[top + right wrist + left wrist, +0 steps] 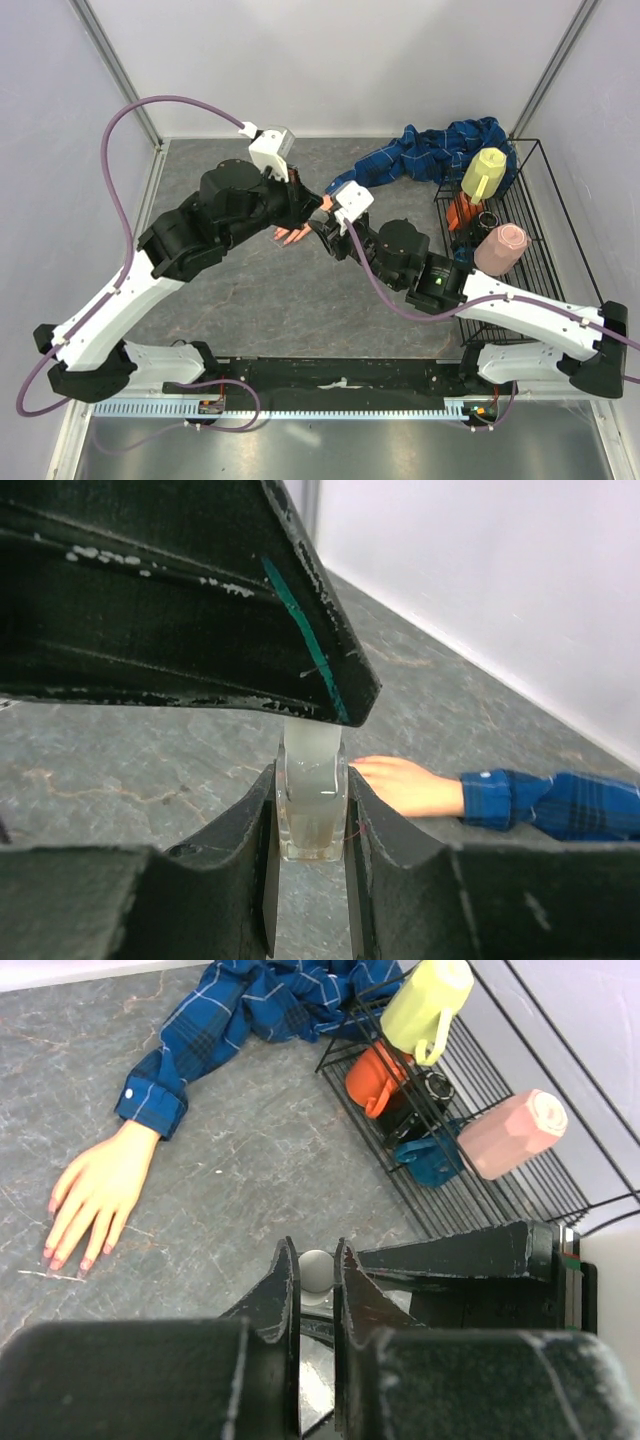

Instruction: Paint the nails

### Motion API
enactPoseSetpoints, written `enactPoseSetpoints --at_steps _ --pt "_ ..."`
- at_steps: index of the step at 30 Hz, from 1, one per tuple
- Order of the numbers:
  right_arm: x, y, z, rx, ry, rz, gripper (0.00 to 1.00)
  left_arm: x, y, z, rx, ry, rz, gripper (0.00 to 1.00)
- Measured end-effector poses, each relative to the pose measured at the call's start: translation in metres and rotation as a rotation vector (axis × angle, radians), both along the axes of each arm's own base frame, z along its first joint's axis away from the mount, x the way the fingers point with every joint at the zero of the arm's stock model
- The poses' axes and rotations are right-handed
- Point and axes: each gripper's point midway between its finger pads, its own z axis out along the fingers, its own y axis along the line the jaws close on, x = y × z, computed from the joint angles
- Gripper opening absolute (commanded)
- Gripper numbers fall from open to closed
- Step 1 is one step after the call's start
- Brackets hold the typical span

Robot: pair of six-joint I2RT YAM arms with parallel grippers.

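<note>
Only the left wrist view shows the nails [55,1263] clearly.

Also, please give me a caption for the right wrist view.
Right gripper clamps a small clear bottle; mannequin hand in blue plaid sleeve lies behind.

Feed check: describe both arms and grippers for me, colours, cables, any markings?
Both arms match: the left arm and right arm have white lower links and bulky black upper joints, each trailed by a purple cable to a white wrist camera box. The left gripper and right gripper have black wedge-shaped fingers, edges chipped whitish. A green light glows on the right arm.
</note>
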Motion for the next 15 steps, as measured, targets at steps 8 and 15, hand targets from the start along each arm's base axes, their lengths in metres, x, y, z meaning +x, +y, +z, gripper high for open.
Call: enactPoseSetpoints --at_steps 8,15 --pt "-0.048 0.011 0.013 0.041 -0.025 0.301 0.0 -0.031 0.012 0.027 -0.139 -0.022 -0.119 0.79" --pt "-0.051 -0.011 0.022 0.129 0.053 0.466 0.0 -0.088 0.026 0.052 -0.266 -0.14 -0.355 0.69"
